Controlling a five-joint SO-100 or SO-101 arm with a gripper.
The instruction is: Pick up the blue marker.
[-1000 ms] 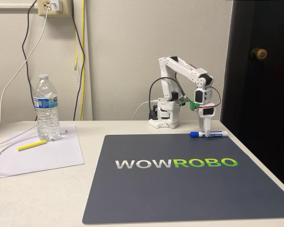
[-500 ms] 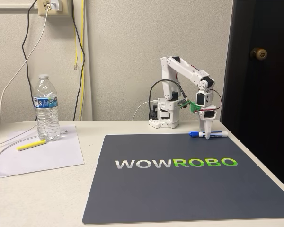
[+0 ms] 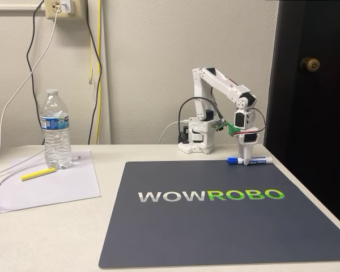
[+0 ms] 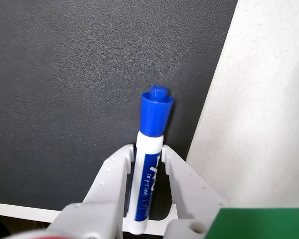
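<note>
The blue marker (image 3: 257,160) lies on its side at the far right of the dark WOWROBO mat (image 3: 215,226), with its blue cap pointing left in the fixed view. The white arm reaches down from its base, and my gripper (image 3: 247,161) stands upright over the barrel. In the wrist view the marker (image 4: 156,112) runs up between my two white fingers (image 4: 114,167), which press on its white barrel from both sides; my gripper (image 4: 148,150) is shut on it. The cap sticks out past the fingertips over the mat (image 4: 65,74).
A water bottle (image 3: 56,130) and a yellow highlighter (image 3: 37,173) rest on a white sheet (image 3: 56,187) at the left. Cables hang down the wall at the left. A dark door (image 3: 311,102) stands behind the table's right edge, near the marker.
The gripper has come down over the marker's barrel and shifted slightly right. The marker lies where it did.
</note>
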